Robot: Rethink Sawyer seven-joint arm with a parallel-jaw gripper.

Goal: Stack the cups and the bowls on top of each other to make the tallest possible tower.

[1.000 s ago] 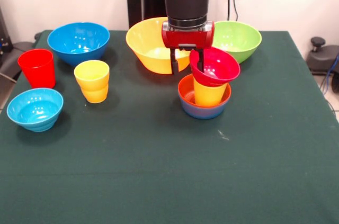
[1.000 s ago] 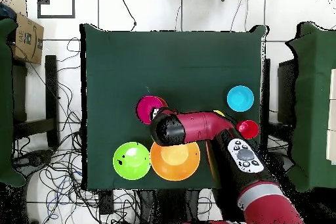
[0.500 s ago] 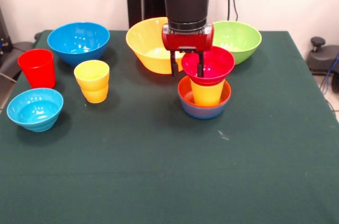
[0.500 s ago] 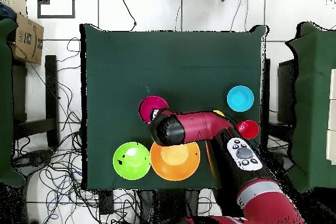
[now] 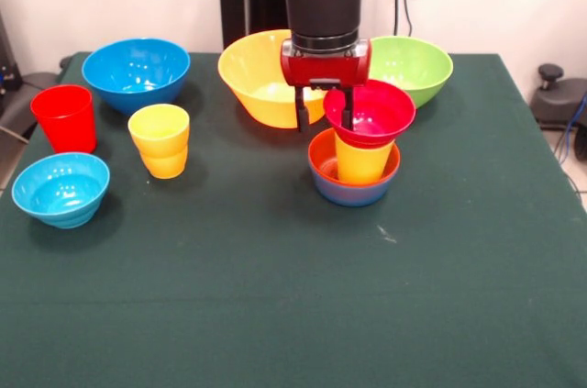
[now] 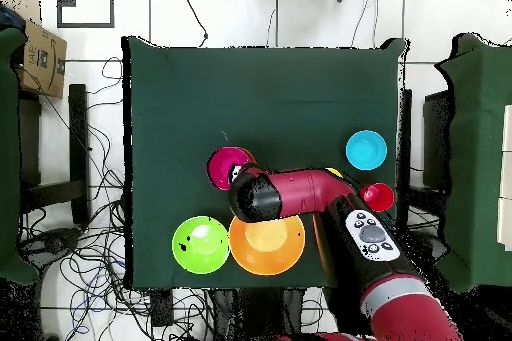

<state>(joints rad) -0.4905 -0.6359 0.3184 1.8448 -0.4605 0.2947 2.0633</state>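
Placement is the step in hand: the red and black gripper (image 5: pixel 323 118) is open around the near-left rim of a small crimson plastic bowl (image 5: pixel 371 113), one finger inside and one outside, and the bowl rests on top of a yellow tapered plastic cup (image 5: pixel 361 161). That cup stands upright in a small orange-red bowl (image 5: pixel 321 155) nested in a small blue bowl (image 5: pixel 353 194); together they make the tower, near the middle of the green-covered worktop (image 5: pixel 293 296), somewhat toward its far edge.

To do this well, the crimson bowl should sit level and centred over the cup mouth before the gripper lifts away. It looks shifted a little off the cup's axis, so a small sideways correction seems wise. Then keep the fingers spread and lift straight up, so the inner finger does not drag the rim and tip the pile.

The crimson bowl opens upward, with its axis close to vertical, perhaps slightly tilted; the cup's long axis is vertical, mouth up.

Still loose on the worktop are a large yellow-orange bowl (image 5: pixel 261 76) and a lime green bowl (image 5: pixel 413 67) along the far edge, a medium blue bowl (image 5: pixel 136 72) by the far corner, a red cup (image 5: pixel 65 117) and a light-blue bowl (image 5: pixel 60 188) along one side edge, and a pair of nested yellow cups (image 5: pixel 160 139) between them and the tower.
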